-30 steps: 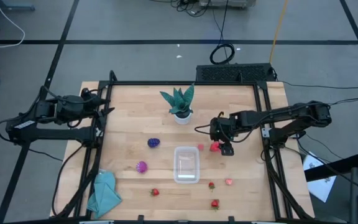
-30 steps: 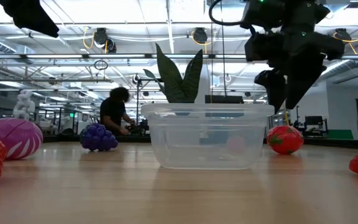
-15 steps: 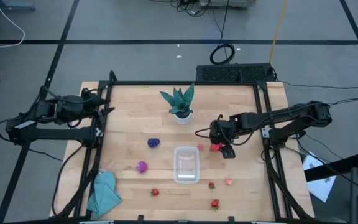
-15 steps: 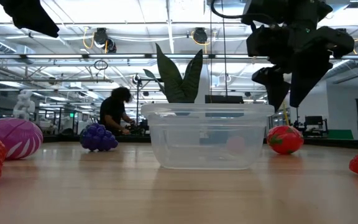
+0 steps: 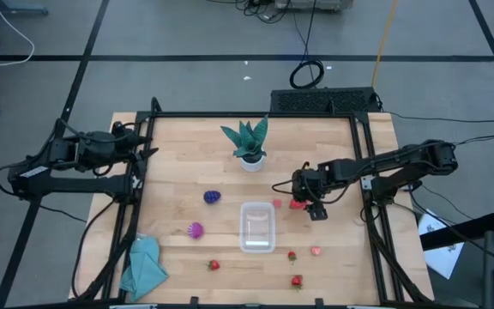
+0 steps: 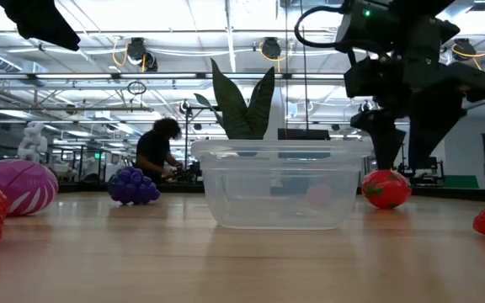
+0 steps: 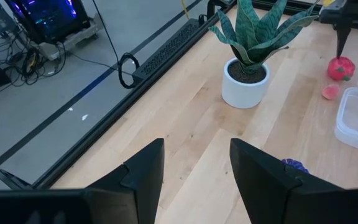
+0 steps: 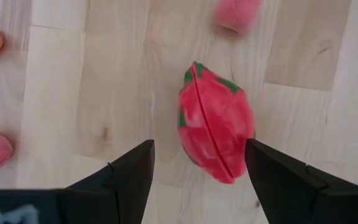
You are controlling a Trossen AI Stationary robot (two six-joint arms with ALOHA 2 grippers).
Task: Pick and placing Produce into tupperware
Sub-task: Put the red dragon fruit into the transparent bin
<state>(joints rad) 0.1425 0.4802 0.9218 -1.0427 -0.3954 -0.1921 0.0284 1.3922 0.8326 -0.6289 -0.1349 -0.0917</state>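
Produce (image 8: 215,122): unlabelled, under open right gripper (image 8: 197,163)

Grey floor (image 5: 187,34) crossed by dark lines – bright ceiling lights (image 6: 99,17), a person (image 6: 154,151) at a far bench.

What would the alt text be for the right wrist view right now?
The right hand hangs open directly over a red strawberry-like fruit with green markings that lies on the wooden table, one dark finger on each side of it and not yet touching it. A pale pink piece and two more reddish pieces lie near the picture's edges.
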